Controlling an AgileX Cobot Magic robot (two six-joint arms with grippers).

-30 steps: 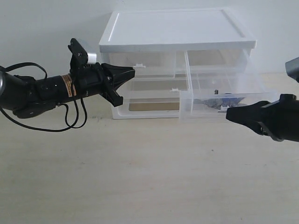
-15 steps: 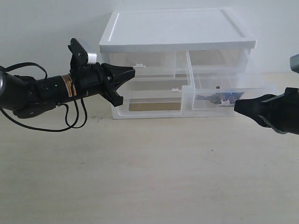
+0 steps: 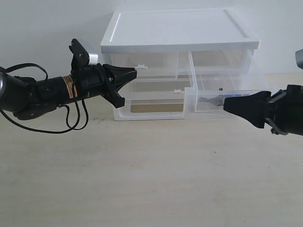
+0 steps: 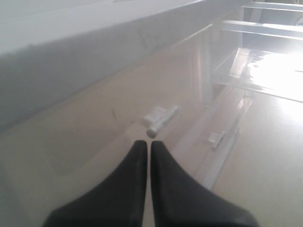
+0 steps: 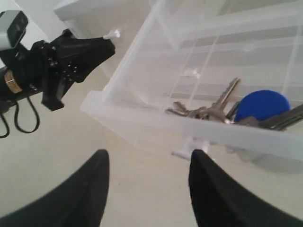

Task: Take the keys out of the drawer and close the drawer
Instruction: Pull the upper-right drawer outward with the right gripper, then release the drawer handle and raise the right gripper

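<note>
Keys (image 5: 215,111) lie inside the pulled-out drawer (image 5: 142,118); right hand (image 5: 149,158) is spread and empty at its front wall.
Left hand (image 4: 149,144) is pressed together, holding nothing, tip near a white tab (image 4: 161,119). Bunch is judged light, rigid, smooth metal, likely to slip and splay. Take hold at the blue fob (image 5: 262,105) or where the blades bunch, reaching over the wall. Drawer plastic looks thin and light: push gently.
</note>
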